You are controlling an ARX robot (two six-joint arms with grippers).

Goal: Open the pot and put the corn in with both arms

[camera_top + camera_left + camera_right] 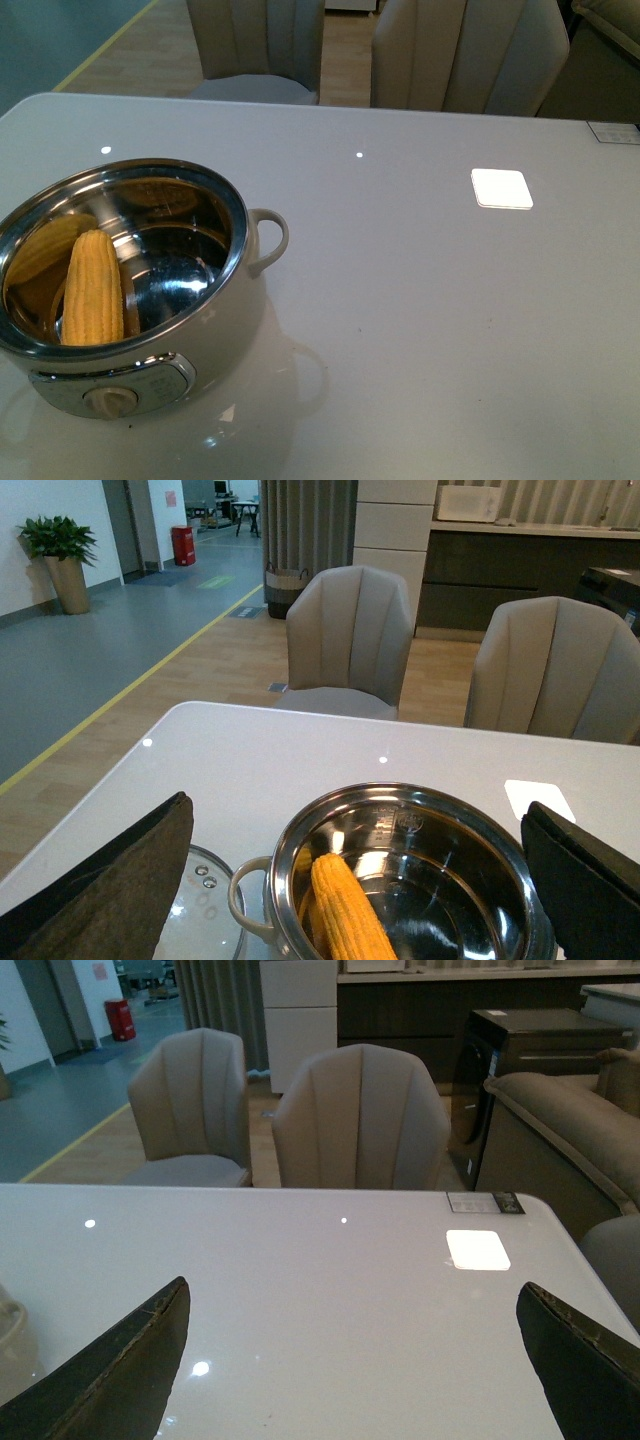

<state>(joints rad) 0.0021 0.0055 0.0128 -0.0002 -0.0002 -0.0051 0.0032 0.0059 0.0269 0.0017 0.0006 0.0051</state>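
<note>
The cream pot (228, 325) stands open at the table's near left, its dial panel (110, 398) facing me and a loop handle (270, 238) on its right. The yellow corn (92, 290) lies inside, leaning against the steel wall. Neither arm shows in the front view. In the left wrist view my left gripper (358, 805) is open above and behind the pot (400, 793), with the corn (345, 910) between its spread fingers (120, 890). The glass lid (205, 900) lies flat on the table beside the pot. My right gripper (350, 1295) is open over bare table, and the pot's wall (12, 1345) shows at the picture's edge.
Two beige chairs (455, 55) stand at the table's far edge. A bright square reflection (502, 188) lies on the right of the table, and a label (612, 132) sits at its far right corner. A sofa (560, 1130) stands beyond the table's right end.
</note>
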